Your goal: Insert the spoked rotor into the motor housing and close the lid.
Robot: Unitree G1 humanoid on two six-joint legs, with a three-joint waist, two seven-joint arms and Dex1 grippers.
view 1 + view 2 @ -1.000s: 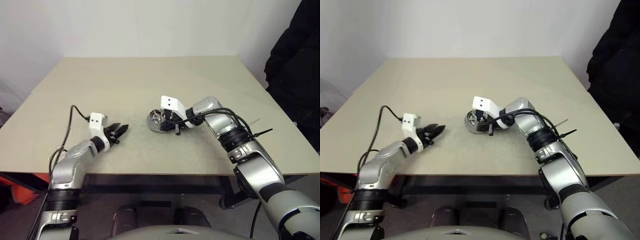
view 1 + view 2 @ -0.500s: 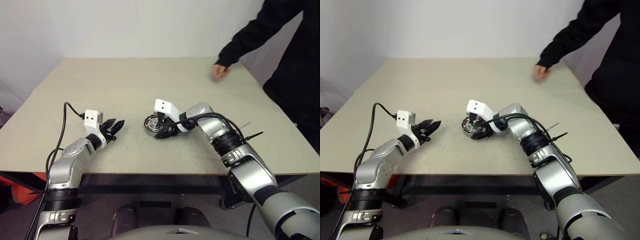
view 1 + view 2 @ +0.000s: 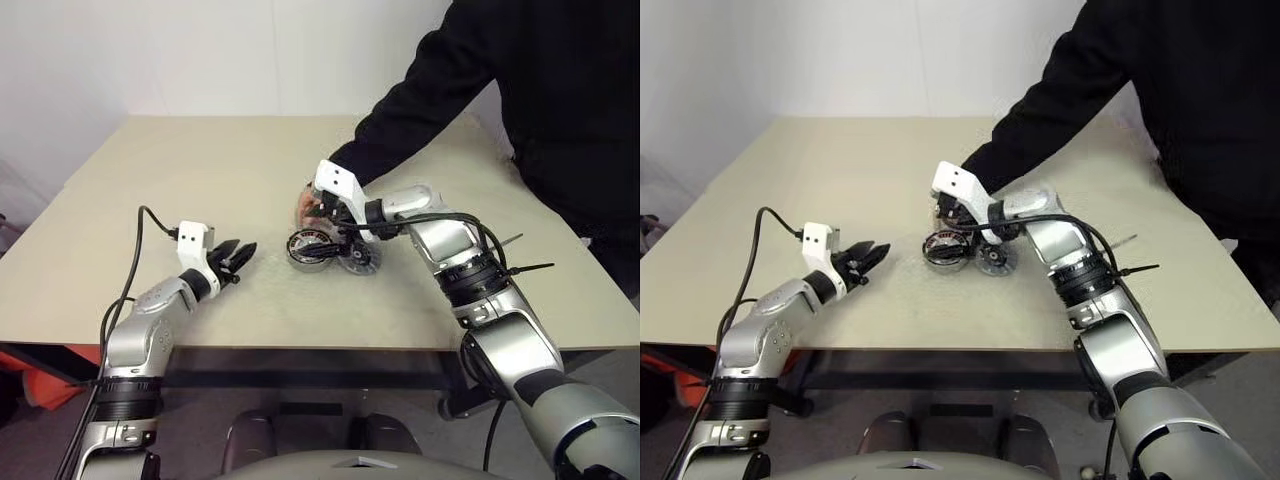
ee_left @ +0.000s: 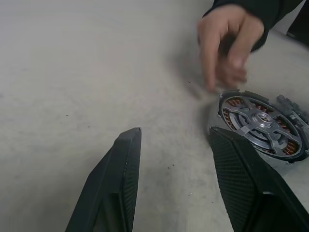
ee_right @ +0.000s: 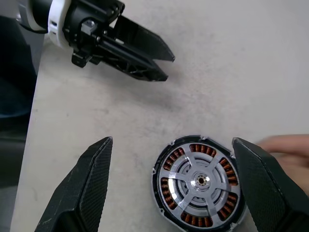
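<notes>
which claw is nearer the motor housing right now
Right. The right claw hangs open just above the motor housing, its fingers straddling it. The left claw is off to the housing's left over bare table, a clear gap away.

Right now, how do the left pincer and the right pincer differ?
The left pincer is open with a narrower gap; the right pincer is spread wider. The left pincer sits low over the table, short of the housing and aimed at it; the right pincer hangs above the housing, looking down on it. A person's hand is close by the right pincer, farther from the left pincer. Both are empty.
</notes>
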